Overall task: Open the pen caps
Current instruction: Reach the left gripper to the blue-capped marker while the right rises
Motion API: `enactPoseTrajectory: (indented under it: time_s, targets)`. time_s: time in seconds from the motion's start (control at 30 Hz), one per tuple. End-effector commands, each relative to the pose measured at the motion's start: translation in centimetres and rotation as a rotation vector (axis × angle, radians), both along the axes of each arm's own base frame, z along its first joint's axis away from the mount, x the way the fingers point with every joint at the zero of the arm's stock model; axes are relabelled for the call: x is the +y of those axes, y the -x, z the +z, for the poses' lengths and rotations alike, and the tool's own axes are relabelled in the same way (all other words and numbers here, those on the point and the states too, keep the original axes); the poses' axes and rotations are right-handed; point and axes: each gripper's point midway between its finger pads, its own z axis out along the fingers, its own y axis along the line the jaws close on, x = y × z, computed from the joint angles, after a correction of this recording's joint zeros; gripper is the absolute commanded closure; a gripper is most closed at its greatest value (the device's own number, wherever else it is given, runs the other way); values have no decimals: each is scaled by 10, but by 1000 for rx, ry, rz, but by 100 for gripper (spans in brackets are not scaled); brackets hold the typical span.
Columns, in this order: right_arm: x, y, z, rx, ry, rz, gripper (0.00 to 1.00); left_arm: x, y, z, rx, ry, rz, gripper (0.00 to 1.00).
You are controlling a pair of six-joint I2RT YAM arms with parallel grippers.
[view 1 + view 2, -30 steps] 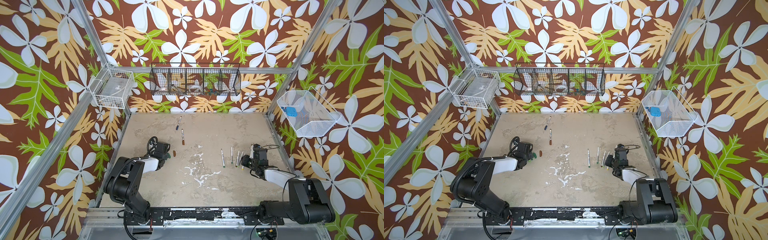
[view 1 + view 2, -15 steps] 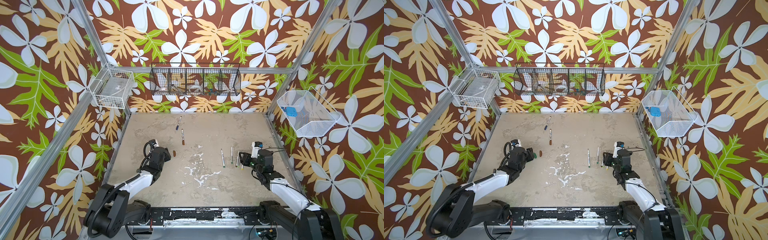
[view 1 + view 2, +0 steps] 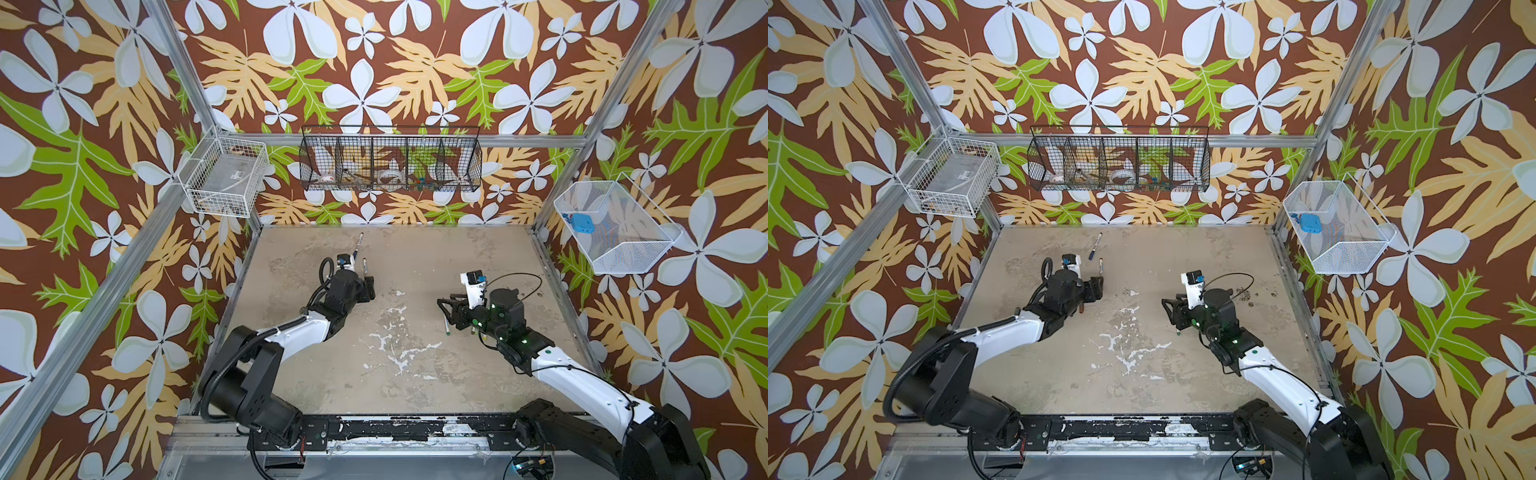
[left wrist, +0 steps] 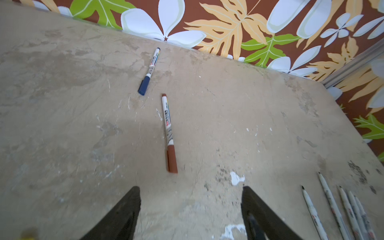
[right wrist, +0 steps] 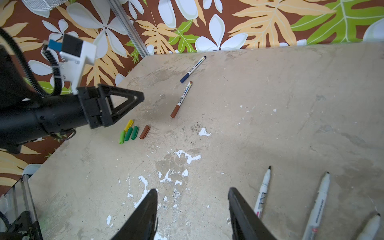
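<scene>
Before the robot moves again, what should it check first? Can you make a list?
1. Is the left gripper open and empty? Ok.
2. Is the right gripper open and empty? Ok.
3. Does the brown-capped pen lie free ahead of the left gripper, with nothing on it? Ok.
4. Are all caps off? Not ok: the brown-capped pen and the blue-capped pen have theirs on.
5. Are the loose caps piled apart from both capped pens? Ok.
6. Do the uncapped pens lie by the right gripper, away from the capped ones? Ok.
</scene>
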Motion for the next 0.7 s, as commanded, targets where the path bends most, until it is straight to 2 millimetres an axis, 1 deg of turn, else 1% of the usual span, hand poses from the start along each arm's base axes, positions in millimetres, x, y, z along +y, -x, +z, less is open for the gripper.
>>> enactPoseTrajectory:
  time_s: [0.0, 0.03, 0.07, 0.2, 0.3, 0.33, 0.43, 0.53, 0.67]
  targets:
    - [1, 2, -8, 25, 30, 5, 45, 15, -29, -14, 57, -123, 38, 20]
    - [1, 3, -10, 29, 33, 6, 45, 18, -41, -16, 72, -127, 50, 20]
    - [1, 3, -11, 30, 34, 5, 45, 20, -53, -22, 91, -141, 56, 21]
    - [-1, 5, -13, 34, 40, 1, 45, 24, -90, -37, 140, -203, 61, 25]
    - [-1, 5, -15, 45, 45, 1, 45, 24, -114, -45, 158, -237, 58, 32]
    - [0, 4, -16, 50, 47, 2, 46, 27, -122, -48, 166, -253, 72, 34]
    - [5, 3, -22, 76, 42, 22, 46, 30, -139, -56, 187, -297, 90, 42]
    - [9, 2, -29, 106, 43, 42, 45, 34, -153, -60, 203, -319, 101, 44]
    - [13, 1, -34, 134, 40, 57, 45, 41, -165, -68, 232, -334, 111, 44]
